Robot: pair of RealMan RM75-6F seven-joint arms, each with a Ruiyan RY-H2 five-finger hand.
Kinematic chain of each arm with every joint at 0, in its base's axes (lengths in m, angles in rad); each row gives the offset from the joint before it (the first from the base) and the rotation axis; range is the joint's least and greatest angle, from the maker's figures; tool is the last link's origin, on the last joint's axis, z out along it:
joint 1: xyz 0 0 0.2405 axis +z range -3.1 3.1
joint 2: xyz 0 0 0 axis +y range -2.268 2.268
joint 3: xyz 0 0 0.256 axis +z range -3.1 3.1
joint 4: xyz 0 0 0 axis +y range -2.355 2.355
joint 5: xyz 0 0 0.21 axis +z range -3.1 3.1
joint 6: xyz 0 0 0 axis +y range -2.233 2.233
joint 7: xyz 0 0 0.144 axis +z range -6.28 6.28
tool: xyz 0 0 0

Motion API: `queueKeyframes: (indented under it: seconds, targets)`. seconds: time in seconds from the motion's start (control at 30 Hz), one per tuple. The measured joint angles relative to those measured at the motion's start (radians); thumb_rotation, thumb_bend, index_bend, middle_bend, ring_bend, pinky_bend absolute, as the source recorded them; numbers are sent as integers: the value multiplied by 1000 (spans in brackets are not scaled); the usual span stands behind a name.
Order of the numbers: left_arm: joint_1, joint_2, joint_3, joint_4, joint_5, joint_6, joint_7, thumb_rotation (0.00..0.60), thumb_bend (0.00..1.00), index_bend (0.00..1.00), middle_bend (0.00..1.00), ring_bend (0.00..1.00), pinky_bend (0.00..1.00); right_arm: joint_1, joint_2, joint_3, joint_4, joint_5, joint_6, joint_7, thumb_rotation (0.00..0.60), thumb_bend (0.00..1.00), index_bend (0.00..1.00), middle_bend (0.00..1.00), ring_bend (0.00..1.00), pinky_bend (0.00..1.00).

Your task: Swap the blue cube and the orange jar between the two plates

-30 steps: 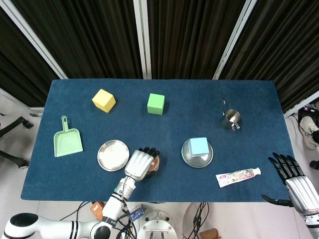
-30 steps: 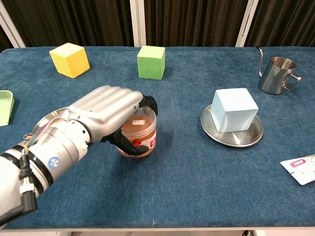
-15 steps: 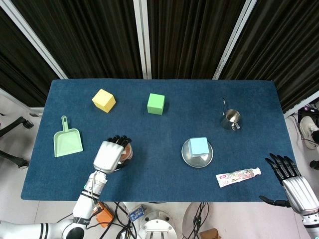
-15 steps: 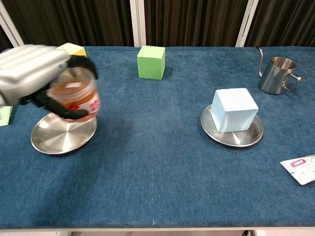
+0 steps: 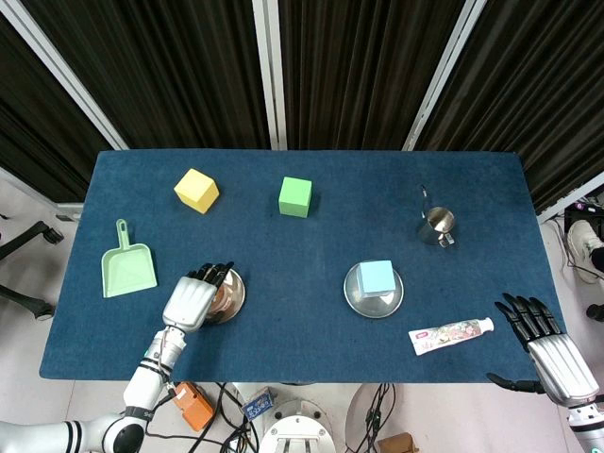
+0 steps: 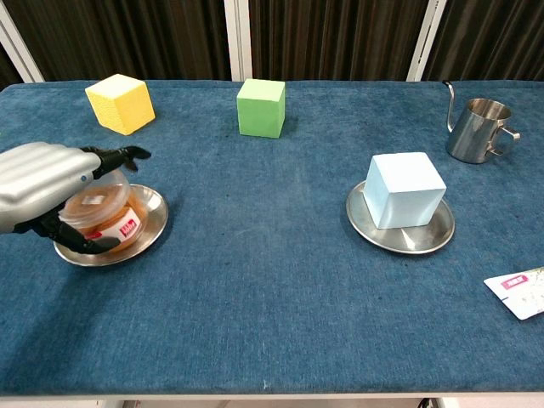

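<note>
Letting go carelessly is the main risk: the left hand (image 6: 42, 183) has opened around the orange jar (image 6: 100, 215), which sits on or just above the left plate (image 6: 149, 223), and fingers dragging off could tip it onto the rim. The blue cube (image 6: 405, 189) sits on the right plate (image 6: 429, 239), apparently unswapped. The right hand (image 5: 543, 342) hangs off-table, fingers spread, empty. The toothpaste tube (image 5: 451, 333) lies near its reach path; kettle (image 6: 478, 128), green cube (image 6: 261, 107), yellow cube (image 6: 120, 103) and dustpan (image 5: 128, 267) stand clear
</note>
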Motion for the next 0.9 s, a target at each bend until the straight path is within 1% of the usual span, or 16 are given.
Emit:
queueKeyframes:
  seconds: [0.13,0.23,0.33,0.43,0.5,0.6,0.67,0.77,0.87,0.9]
  targets:
    - [11,31,23,-30,62,35,-16,600,0,0,0,0,201,0,-1,2,-2,-1,-5,-5,431,76,0,0,0,0]
    - [31,85,50,-89,101,67,-37,600,0,0,0,0,155,-2,-1,3,-4,-1,-7,-13,430,76,0,0,0,0]
    - [67,166,81,-137,156,129,-72,600,0,0,0,0,111,-9,-1,5,-8,5,-6,-25,432,76,0,0,0,0]
    - [127,266,132,-165,221,218,-139,600,2,0,0,0,97,-24,0,8,-15,19,3,-47,434,77,0,0,0,0]
    - [177,325,174,-165,269,288,-210,600,14,0,0,0,87,-44,-4,14,-21,39,19,-77,439,79,0,0,0,0]
    - [234,368,216,-131,321,363,-347,600,37,0,0,0,78,-83,-23,29,-26,82,64,-114,439,83,0,0,0,0]
    - [272,384,237,-79,346,408,-460,600,39,0,0,0,77,-102,-38,38,-24,102,86,-150,437,85,0,0,0,0]
    - [324,389,248,30,363,463,-600,600,42,0,0,0,74,-124,-55,48,-22,102,111,-194,438,85,0,0,0,0]
    - [363,387,250,122,365,482,-684,600,47,0,0,0,71,-138,-60,51,-16,96,122,-194,438,85,0,0,0,0]
    - [369,390,250,134,370,482,-704,600,47,0,0,0,71,-141,-60,52,-12,93,126,-189,439,85,0,0,0,0]
